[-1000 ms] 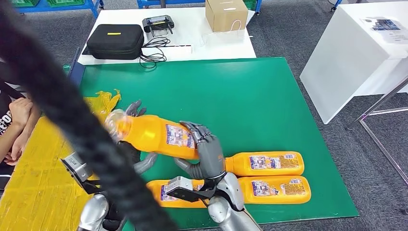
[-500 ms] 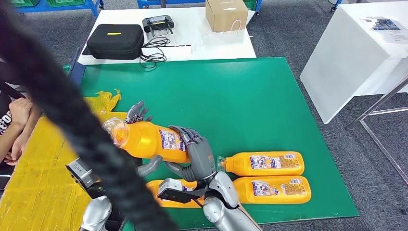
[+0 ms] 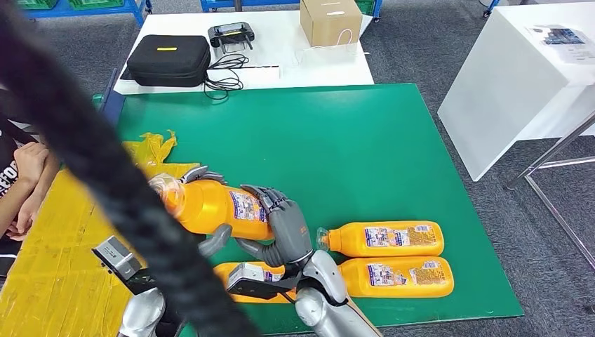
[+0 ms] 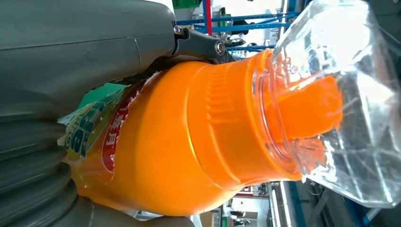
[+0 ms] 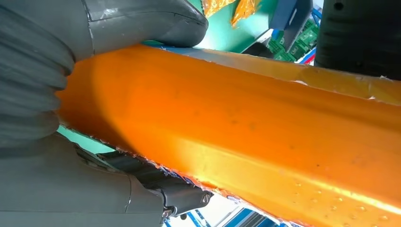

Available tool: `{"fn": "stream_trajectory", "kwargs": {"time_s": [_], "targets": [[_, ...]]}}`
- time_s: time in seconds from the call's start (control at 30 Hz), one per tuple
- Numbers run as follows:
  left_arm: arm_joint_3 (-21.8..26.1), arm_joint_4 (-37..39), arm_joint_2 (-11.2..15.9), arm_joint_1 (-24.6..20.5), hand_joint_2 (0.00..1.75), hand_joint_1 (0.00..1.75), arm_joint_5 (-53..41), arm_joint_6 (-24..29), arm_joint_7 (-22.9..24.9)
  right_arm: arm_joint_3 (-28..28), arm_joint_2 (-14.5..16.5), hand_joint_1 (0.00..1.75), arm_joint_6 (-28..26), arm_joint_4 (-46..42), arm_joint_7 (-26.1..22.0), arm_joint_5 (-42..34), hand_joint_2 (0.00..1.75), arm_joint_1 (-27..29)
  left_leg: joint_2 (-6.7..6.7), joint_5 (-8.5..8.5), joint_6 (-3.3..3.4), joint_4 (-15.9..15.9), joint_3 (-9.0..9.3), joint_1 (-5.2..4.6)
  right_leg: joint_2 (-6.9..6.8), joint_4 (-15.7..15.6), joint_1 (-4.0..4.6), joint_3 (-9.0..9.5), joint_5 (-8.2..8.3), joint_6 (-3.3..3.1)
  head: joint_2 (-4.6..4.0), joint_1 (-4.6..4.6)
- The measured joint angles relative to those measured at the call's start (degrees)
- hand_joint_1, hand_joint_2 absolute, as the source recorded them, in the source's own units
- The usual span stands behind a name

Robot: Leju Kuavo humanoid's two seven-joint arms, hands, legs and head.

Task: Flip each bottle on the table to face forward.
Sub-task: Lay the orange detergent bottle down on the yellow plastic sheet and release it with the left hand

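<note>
I hold one orange bottle (image 3: pixel 214 206) above the green counter's (image 3: pixel 351 147) near-left part, my left hand's (image 3: pixel 198 175) fingers around its capped end, my right hand's (image 3: pixel 284 228) fingers clasping its base; three bottles (image 3: pixel 382 239) lie flat nearby.

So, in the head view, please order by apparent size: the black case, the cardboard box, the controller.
1. Black case, clearly the largest.
2. Cardboard box, though its top is cut by the picture edge, so its full size is unsure.
3. Controller, the smallest.
</note>
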Motion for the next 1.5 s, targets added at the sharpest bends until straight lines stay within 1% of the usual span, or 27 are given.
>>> {"fn": "stream_trajectory", "kwargs": {"time_s": [0.13, 0.17, 0.27, 0.3, 0.37, 0.43, 0.5, 0.53, 0.57, 0.63, 0.7, 0.77, 0.87, 0.93, 1.0, 1.03, 1.13, 1.23, 1.37, 1.43, 1.5], "targets": [[0.0, 0.0, -0.1, 0.0, 1.75, 1.75, -0.3, 0.4, -0.2, 0.4, -0.3, 1.75, 0.2, -0.8, 0.0, -0.7, 1.75, 0.3, 0.00, 0.00, 0.00, 0.0, 0.00, 0.00, 0.00, 0.0, 0.00, 0.00, 0.00, 0.00, 0.00, 0.00], [0.0, 0.0, -0.1, 0.0, 1.75, 1.75, -0.6, 0.8, -0.2, 0.4, -0.4, 1.70, 0.4, -1.1, -0.1, -1.1, 1.75, 0.4, 0.00, 0.00, 0.00, 0.0, 0.00, 0.00, 0.00, 0.0, 0.00, 0.00, 0.00, 0.00, 0.00, 0.00], [0.0, 0.0, -0.3, -0.1, 1.75, 1.75, -1.8, 2.3, -0.5, 0.7, -0.7, 0.39, 0.8, -2.3, -0.6, -2.4, 1.75, 1.0, 0.00, 0.00, 0.00, 0.0, 0.00, 0.00, 0.00, 0.0, 0.00, 0.00, 0.00, 0.00, 0.00, 0.00], [0.0, 0.0, -0.3, -0.2, 1.75, 1.75, -2.8, 3.2, -0.5, 0.9, -0.9, 0.00, 1.0, -3.0, -0.9, -2.7, 1.75, 1.2, 0.00, 0.00, 0.00, 0.0, 0.00, 0.00, 0.00, 0.0, 0.00, 0.00, 0.00, 0.00, 0.00, 0.01], [0.0, 0.0, -0.3, -0.5, 1.75, 1.75, -7.3, 6.9, -0.7, 1.6, -1.2, 0.00, 1.5, -5.1, -1.5, -3.2, 1.75, 1.9, 0.00, 0.00, 0.00, 0.0, 0.00, 0.00, 0.00, 0.0, 0.00, -0.01, 0.00, 0.00, 0.00, 0.01], [0.3, 0.0, 0.1, -0.9, 1.75, 1.75, -17.2, 14.2, 0.1, 2.6, -1.6, 0.00, 2.3, -7.9, -1.3, -3.0, 1.75, 2.8, 0.00, 0.00, 0.00, 0.0, 0.00, 0.00, 0.01, 0.0, 0.01, -0.03, 0.00, 0.00, 0.00, -0.01], [1.0, -0.1, 0.8, -1.8, 1.75, 1.75, -29.1, 21.7, 2.8, 3.1, -2.2, 0.00, 3.7, -11.1, 0.1, -2.1, 1.75, 3.8, 0.00, 0.00, -0.01, 0.0, 0.00, 0.02, 0.00, 0.0, 0.01, -0.03, 0.00, -0.01, 0.00, 0.00], [1.4, -0.1, 1.3, -2.3, 1.75, 1.75, -34.2, 24.4, 4.5, 3.3, -2.6, 0.00, 4.3, -12.6, 0.8, -1.6, 1.75, 4.3, -0.01, 0.01, -0.01, 0.0, -0.01, 0.02, -0.01, 0.0, 0.02, -0.03, -0.01, -0.01, 0.00, 0.00], [1.9, -0.1, 1.8, -2.9, 1.75, 1.75, -38.9, 26.4, 6.4, 3.4, -3.1, 0.00, 5.0, -14.0, 1.4, -1.1, 1.75, 4.7, -0.01, 0.01, -0.01, 0.0, 0.00, 0.02, -0.01, 0.0, 0.02, -0.03, -0.01, -0.01, 0.00, 0.01], [2.8, 0.0, 3.0, -4.2, 1.75, 1.75, -47.7, 28.7, 10.3, 3.5, -3.8, 0.00, 6.2, -16.5, 2.2, -0.5, 1.75, 5.6, 0.01, 0.01, -0.02, 0.0, 0.00, 0.03, -0.01, 0.0, 0.02, -0.03, 0.00, -0.01, 0.00, 0.00], [3.9, 0.7, 4.4, -5.8, 1.75, 1.75, -54.5, 29.4, 13.8, 3.5, -4.7, 0.00, 7.4, -19.0, 2.9, 0.1, 1.75, 6.6, 0.01, 0.02, -0.02, 0.0, 0.00, 0.02, -0.01, 0.0, 0.02, -0.02, 0.00, -0.01, 0.00, 0.00], [5.4, 1.6, 5.7, -7.4, 1.75, 1.75, -56.9, 29.2, 15.2, 3.4, -5.5, 0.00, 8.2, -21.2, 3.3, 0.4, 1.75, 7.6, 0.01, 0.02, -0.02, 0.0, 0.00, 0.02, 0.00, 0.0, 0.02, -0.02, 0.00, -0.01, 0.00, 0.00], [6.6, 2.5, 7.0, -8.8, 1.75, 1.75, -60.2, 29.3, 16.8, 3.3, -6.3, 0.00, 8.9, -23.2, 3.5, 0.7, 1.75, 8.4, 0.02, 0.03, -0.02, 0.0, 0.00, 0.02, 0.00, 0.0, 0.01, -0.02, 0.01, 0.00, 0.00, 0.00], [6.8, 3.7, 8.2, -9.9, 1.75, 1.75, -68.7, 29.5, 20.9, 3.3, -6.9, 0.00, 10.3, -24.1, 4.3, 2.0, 1.75, 8.7, 0.01, 0.03, -0.02, 0.0, -0.01, 0.02, -0.01, 0.0, 0.01, -0.02, 0.00, 0.00, 0.00, 0.00], [7.2, 6.4, 9.9, -11.9, 1.75, 1.75, -79.4, 29.3, 26.0, 3.3, -7.6, 0.00, 12.9, -25.0, 5.1, 3.2, 1.75, 9.0, 0.02, 0.03, -0.02, 0.0, -0.01, 0.02, 0.00, 0.0, 0.01, -0.03, 0.01, 0.00, 0.00, 0.00], [7.4, 8.4, 10.7, -13.1, 1.75, 1.75, -83.4, 29.1, 27.7, 3.3, -8.1, 0.00, 14.5, -25.4, 5.3, 3.3, 1.75, 9.2, 0.03, 0.03, -0.02, 0.0, 0.00, 0.02, 0.00, 0.0, 0.01, -0.03, 0.01, 0.00, 0.00, 0.00], [8.0, 15.4, 12.8, -16.4, 1.75, 1.75, -90.1, 28.7, 29.7, 3.7, -9.3, 0.00, 18.4, -26.1, 5.7, 3.2, 1.75, 9.5, 0.06, 0.04, -0.03, 0.0, 0.02, 0.03, 0.02, 0.0, 0.02, -0.04, 0.01, -0.01, 0.00, 0.00], [7.6, 24.8, 13.6, -19.8, 1.75, 1.75, -92.2, 29.4, 30.7, 4.7, -10.4, 0.00, 21.7, -25.9, 7.6, 4.5, 1.75, 8.7, 0.02, 0.08, -0.07, 0.0, 0.02, 0.04, 0.00, 0.0, 0.02, 0.00, 0.01, -0.01, 0.00, 0.01], [6.2, 40.6, 13.7, -24.3, 1.75, 1.75, -92.2, 32.0, 32.4, 8.5, -11.5, 0.00, 26.3, -22.6, 12.9, 9.9, 1.75, 5.2, 0.16, 0.09, -0.08, 0.0, 0.02, 0.03, 0.05, 0.0, 0.02, -0.01, 0.04, 0.00, 0.00, 0.01], [5.9, 47.4, 13.3, -25.8, 1.75, 1.75, -92.1, 33.0, 32.8, 10.6, -12.0, 0.00, 26.5, -20.0, 14.4, 11.5, 1.75, 3.6, 0.18, 0.09, -0.08, 0.0, 0.02, 0.02, 0.05, 0.0, 0.01, -0.02, 0.04, 0.00, 0.00, 0.01], [5.8, 52.3, 13.0, -26.6, 1.75, 1.75, -91.7, 33.3, 32.9, 12.3, -12.4, 0.00, 26.4, -18.1, 14.6, 11.6, 1.75, 2.9, 0.16, 0.09, -0.08, 0.0, 0.01, 0.01, 0.05, 0.0, 0.01, -0.02, 0.04, 0.00, 0.00, 0.01]]}}
